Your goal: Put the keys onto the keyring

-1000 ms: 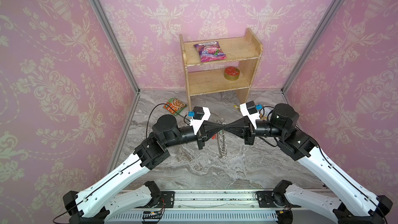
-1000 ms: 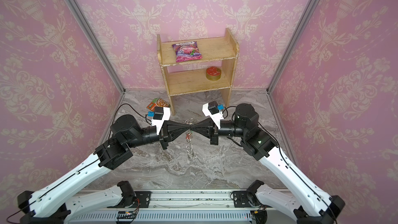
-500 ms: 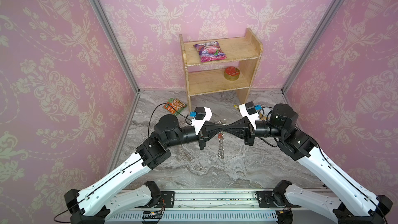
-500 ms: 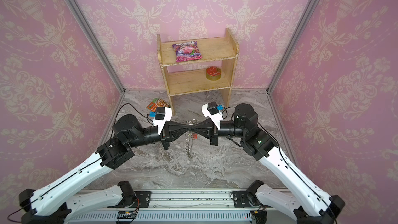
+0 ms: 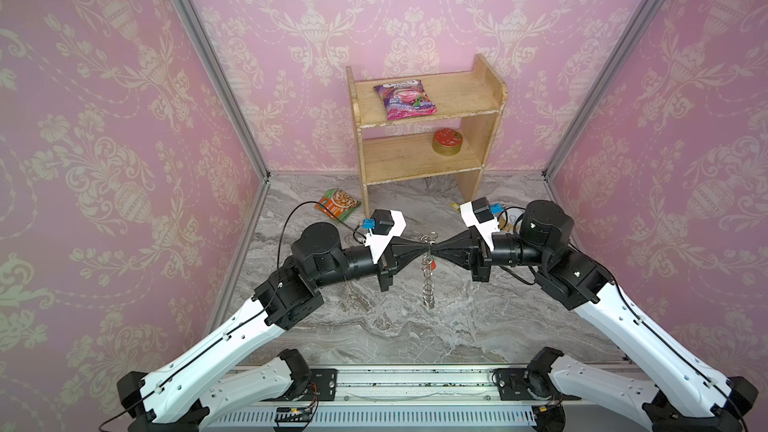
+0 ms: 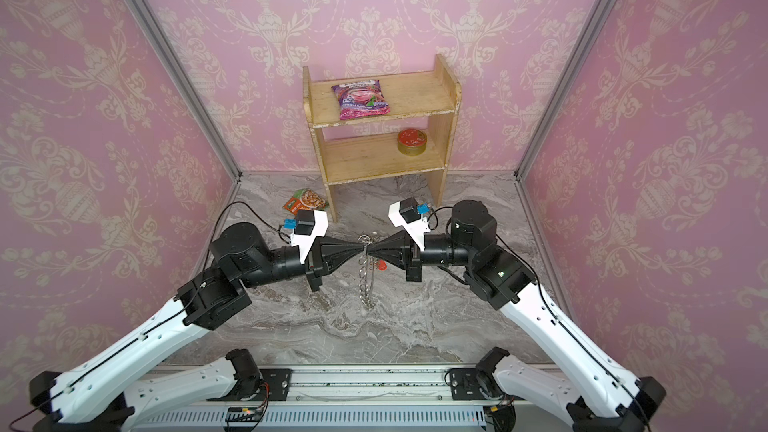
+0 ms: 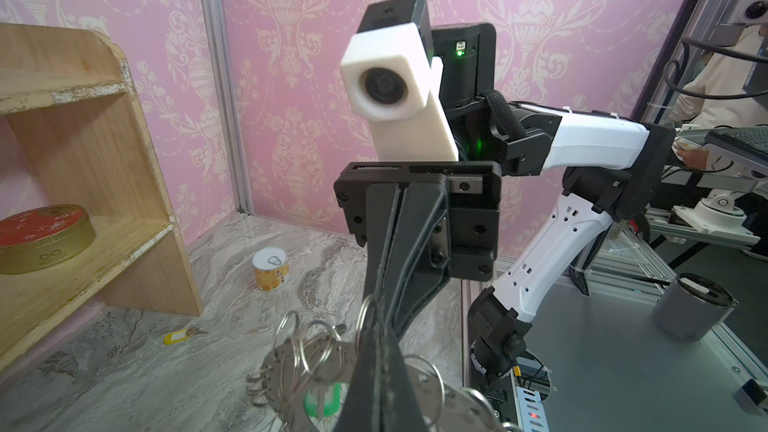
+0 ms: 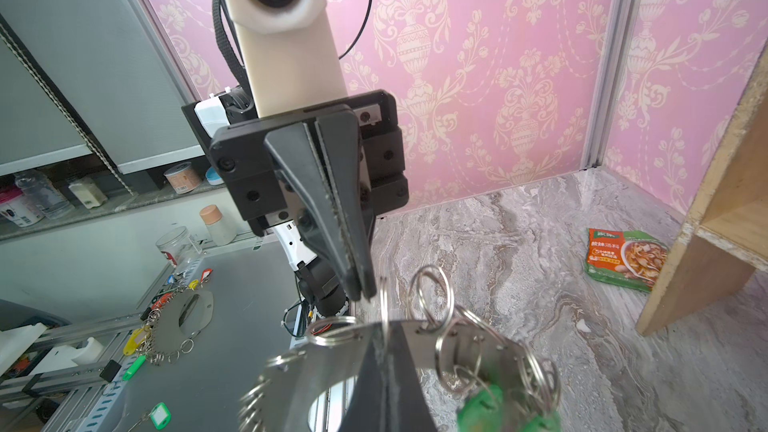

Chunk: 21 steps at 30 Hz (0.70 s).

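Middle of the table: left gripper on the left, right gripper on the right, tips nose to nose on the keyring, which hangs edge-on between them, clear of the surface. Behind, the shelf stands against the far wall, with a pouch on its top board and a tin on the lower board, toward the right. A packet lies left of the shelf's left leg, and a loose key lies just nearer than its right leg.

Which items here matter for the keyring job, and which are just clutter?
Job: large flat grey metal keyring; green-tagged key; yellow-tagged key; red-orange-tagged key.
Lying about: pink snack bag; red-lidded gold round tin; green-orange soup packet; small yellow can; wooden shelf.
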Motion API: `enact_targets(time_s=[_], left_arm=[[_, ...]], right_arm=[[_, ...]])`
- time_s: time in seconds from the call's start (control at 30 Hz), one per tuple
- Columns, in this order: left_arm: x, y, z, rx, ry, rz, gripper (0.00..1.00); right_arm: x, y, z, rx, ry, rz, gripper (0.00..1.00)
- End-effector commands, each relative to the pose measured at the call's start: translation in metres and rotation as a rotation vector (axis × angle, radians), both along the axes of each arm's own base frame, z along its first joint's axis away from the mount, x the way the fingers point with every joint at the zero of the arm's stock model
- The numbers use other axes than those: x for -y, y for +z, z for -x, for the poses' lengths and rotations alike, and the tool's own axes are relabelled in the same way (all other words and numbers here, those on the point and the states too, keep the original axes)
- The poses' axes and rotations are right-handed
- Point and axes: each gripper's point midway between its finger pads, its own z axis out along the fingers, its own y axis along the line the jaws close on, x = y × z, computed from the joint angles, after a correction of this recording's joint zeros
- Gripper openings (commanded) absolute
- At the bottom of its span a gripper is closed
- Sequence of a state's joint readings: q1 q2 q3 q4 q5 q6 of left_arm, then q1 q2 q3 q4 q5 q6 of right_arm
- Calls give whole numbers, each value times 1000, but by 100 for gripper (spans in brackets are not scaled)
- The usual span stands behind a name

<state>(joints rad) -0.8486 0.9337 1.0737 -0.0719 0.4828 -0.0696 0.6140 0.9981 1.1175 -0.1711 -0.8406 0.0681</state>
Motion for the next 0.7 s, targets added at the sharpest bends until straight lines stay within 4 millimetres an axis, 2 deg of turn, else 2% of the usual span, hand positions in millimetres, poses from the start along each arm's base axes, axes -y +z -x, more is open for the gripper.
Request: enact_targets(time_s=[0.0,0.2,0.33,0.67], left_arm=[[-11,17,4,54,37,16,0],[-7,18,7,31,7,21,0],[1,15,12,-8,-53,21,21],[7,12,9,-68,-69,40,36]], right_arm=[[3,23,9,75,17,-35,0],[3,25,10,77,22,-41,0],[4,28,12,82,26,-45,0],[5,29,17,81,45,-50,0]])
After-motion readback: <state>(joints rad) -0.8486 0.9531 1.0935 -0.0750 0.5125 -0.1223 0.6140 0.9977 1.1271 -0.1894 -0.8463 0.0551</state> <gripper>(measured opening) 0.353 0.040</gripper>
